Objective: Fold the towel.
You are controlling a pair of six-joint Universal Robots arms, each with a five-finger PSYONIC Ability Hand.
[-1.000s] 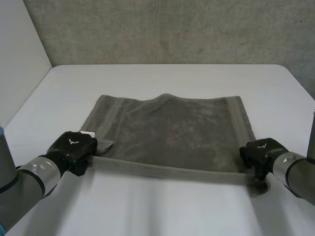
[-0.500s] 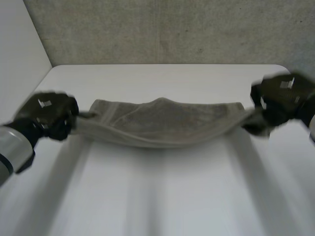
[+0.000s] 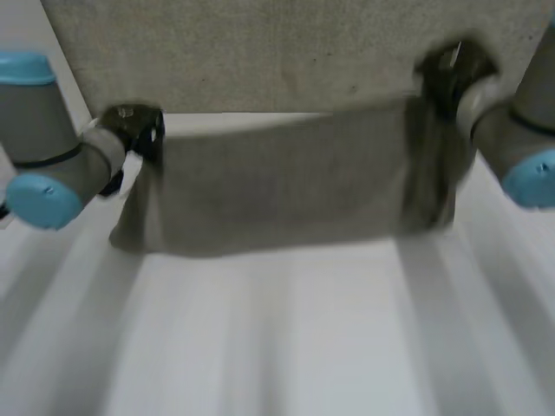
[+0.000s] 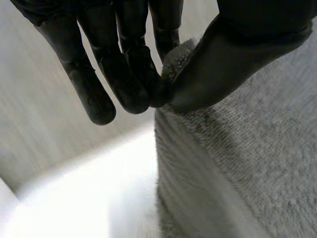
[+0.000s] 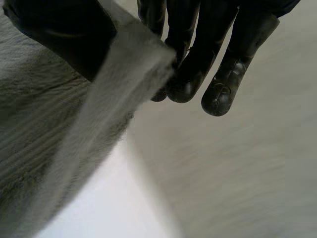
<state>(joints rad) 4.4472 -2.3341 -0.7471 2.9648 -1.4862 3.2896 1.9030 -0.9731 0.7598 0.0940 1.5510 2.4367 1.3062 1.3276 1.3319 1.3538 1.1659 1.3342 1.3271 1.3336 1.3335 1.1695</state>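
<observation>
head view: the towel (image 3: 286, 182) hangs as a flat sheet over the far half of the table (image 3: 277, 347), stretched between my two hands. the left hand (image 3: 130, 130) is above the table's far left side, and the right hand (image 3: 447, 74) is above its far right side, a little higher. the lower hem sits close to the table top; i can't tell if it brushes it. left wrist view: the left hand (image 4: 124, 59) has straight fingers closed against the thumb, pinching the top corner of the towel (image 4: 237, 163). the cloth drops from there toward the table. right wrist view: the right hand (image 5: 198, 54) has the same pinch, with the banded edge of the towel (image 5: 64, 139) caught between thumb and fingers at the other top corner. my read: soft, light terry with a grippy nap and no stiffness, so it sags wherever tension goes slack. the corners look like the right hold, with both kept up over the table.
</observation>
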